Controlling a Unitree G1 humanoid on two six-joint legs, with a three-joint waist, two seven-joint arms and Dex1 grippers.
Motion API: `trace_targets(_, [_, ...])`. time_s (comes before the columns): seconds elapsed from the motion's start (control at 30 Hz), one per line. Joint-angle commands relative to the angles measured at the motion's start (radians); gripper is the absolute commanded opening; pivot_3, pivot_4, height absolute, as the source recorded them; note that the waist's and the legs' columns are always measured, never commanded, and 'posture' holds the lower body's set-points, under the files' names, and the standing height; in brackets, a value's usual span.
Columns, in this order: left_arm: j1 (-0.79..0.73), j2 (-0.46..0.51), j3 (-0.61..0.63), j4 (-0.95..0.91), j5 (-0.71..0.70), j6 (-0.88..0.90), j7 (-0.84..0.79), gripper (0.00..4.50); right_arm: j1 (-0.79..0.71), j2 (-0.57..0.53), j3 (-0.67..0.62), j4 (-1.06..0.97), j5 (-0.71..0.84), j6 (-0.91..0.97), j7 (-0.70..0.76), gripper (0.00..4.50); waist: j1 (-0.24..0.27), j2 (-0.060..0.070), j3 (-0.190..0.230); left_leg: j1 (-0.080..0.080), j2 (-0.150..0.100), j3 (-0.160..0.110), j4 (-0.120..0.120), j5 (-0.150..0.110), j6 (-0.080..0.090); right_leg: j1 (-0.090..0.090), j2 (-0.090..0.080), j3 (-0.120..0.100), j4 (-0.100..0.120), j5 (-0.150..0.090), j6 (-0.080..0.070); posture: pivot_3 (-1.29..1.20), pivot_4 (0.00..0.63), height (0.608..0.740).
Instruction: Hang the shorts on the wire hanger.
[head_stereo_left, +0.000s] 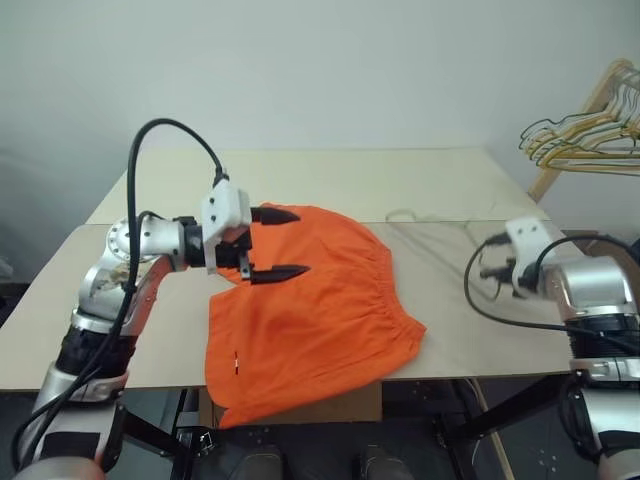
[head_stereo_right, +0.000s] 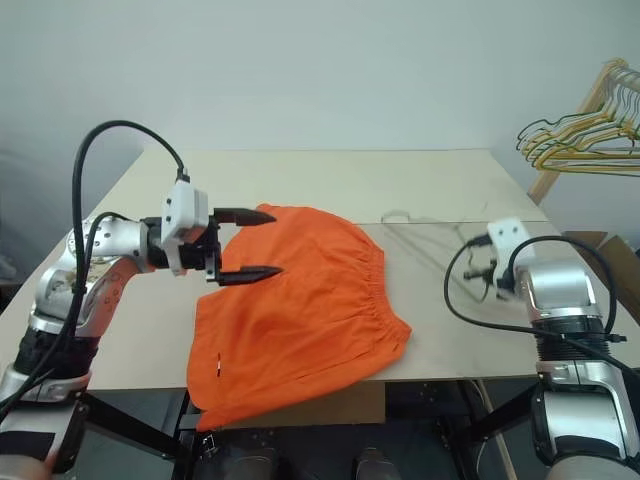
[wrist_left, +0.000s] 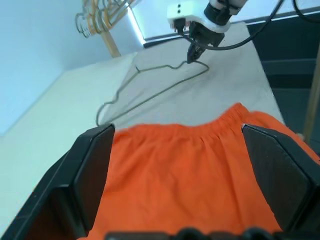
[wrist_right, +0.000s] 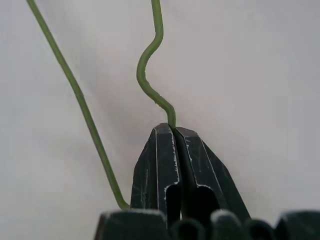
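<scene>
**Gripping the hanger while the shorts wait**

Pinching the wire hanger (wrist_left: 150, 90) with closed fingers, the right gripper (wrist_left: 192, 56) at centre right holds it by the wire, probably to lift it toward the garment. One pair of orange shorts (head_stereo_left: 310, 310) lies at frame centre on the table (head_stereo_left: 350, 175). The left gripper (head_stereo_left: 272, 244), fingers spread wide and empty, hovers above the shorts, seemingly ready to grasp.

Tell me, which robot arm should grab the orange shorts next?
The left, probably. Its claw is wide open and hovering right over the shorts. The right claw is busy, shut on the wire hanger across the table.
</scene>
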Motion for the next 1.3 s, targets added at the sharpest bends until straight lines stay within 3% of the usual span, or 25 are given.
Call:
trace_targets(0.03, [-0.095, -0.048, 0.008, 0.074, 0.029, 0.019, 0.074, 4.41, 0.059, -0.041, 0.017, -0.193, -0.115, -0.290, -0.063, 0.04, -0.001, 0.000, 0.000, 0.000, 0.000, 0.000, 0.000, 0.000, 0.000, 0.000, 0.001, 0.000, 0.000, 0.000, 0.000, 0.10, 0.000, 0.740])
trace_targets(0.2, [-0.267, -0.121, 0.013, 0.302, 0.080, 0.002, 0.131, 4.41, 0.229, -0.173, 0.111, -0.288, -0.308, -0.849, -0.057, 0.04, 0.001, 0.000, 0.000, -0.002, -0.001, -0.002, 0.000, 0.000, 0.000, 0.001, 0.000, -0.001, -0.003, -0.001, 0.001, 0.09, 0.000, 0.740])
trace_targets(0.3, [-0.348, -0.134, 0.008, 0.432, 0.104, -0.035, 0.102, 4.41, 0.270, -0.212, 0.111, -0.274, -0.350, -1.048, -0.039, 0.04, -0.010, 0.000, 0.000, -0.003, -0.002, -0.001, 0.001, 0.000, 0.000, 0.001, 0.000, 0.002, -0.004, 0.000, 0.001, 0.08, 0.000, 0.740])
trace_targets(0.53, [-0.419, -0.102, -0.088, 0.628, 0.170, -0.092, -0.163, 4.41, 0.269, -0.225, 0.067, -0.256, -0.341, -1.262, 0.028, 0.04, -0.041, 0.000, 0.000, -0.001, -0.002, -0.002, 0.001, 0.000, 0.000, 0.002, 0.001, 0.002, -0.002, -0.001, 0.000, 0.07, 0.000, 0.740])
trace_targets(0.8, [-0.441, -0.122, -0.174, 0.754, 0.270, -0.217, -0.339, 4.41, 0.255, -0.215, 0.029, -0.275, -0.329, -1.303, 0.104, 0.04, -0.049, -0.001, 0.000, -0.002, -0.002, -0.002, 0.002, 0.000, 0.000, 0.002, 0.001, 0.002, -0.002, -0.002, -0.002, 0.05, 0.000, 0.740])
trace_targets(0.93, [-0.428, -0.129, -0.197, 0.782, 0.320, -0.284, -0.362, 3.54, 0.250, -0.205, 0.009, -0.296, -0.327, -1.280, 0.123, 0.00, -0.049, -0.001, 0.000, -0.002, -0.002, -0.002, 0.002, 0.000, 0.000, 0.002, 0.001, 0.002, -0.002, -0.002, -0.002, 0.04, 0.000, 0.740])
trace_targets(1.23, [-0.436, -0.148, -0.174, 0.834, 0.348, -0.308, -0.346, 0.51, 0.236, -0.173, -0.028, -0.328, -0.322, -1.221, 0.146, 0.00, -0.050, -0.001, 0.000, -0.002, -0.002, -0.002, 0.002, 0.000, 0.000, 0.002, 0.001, 0.002, 0.000, -0.001, 0.000, 0.05, 0.000, 0.740])
trace_targets(1.3, [-0.439, -0.149, -0.168, 0.839, 0.350, -0.303, -0.330, 0.04, 0.236, -0.174, -0.030, -0.331, -0.314, -1.218, 0.161, 0.00, -0.051, -0.001, 0.000, -0.002, -0.002, -0.002, 0.002, 0.000, 0.000, 0.002, 0.001, 0.002, 0.000, -0.001, 0.000, 0.05, 0.000, 0.740])
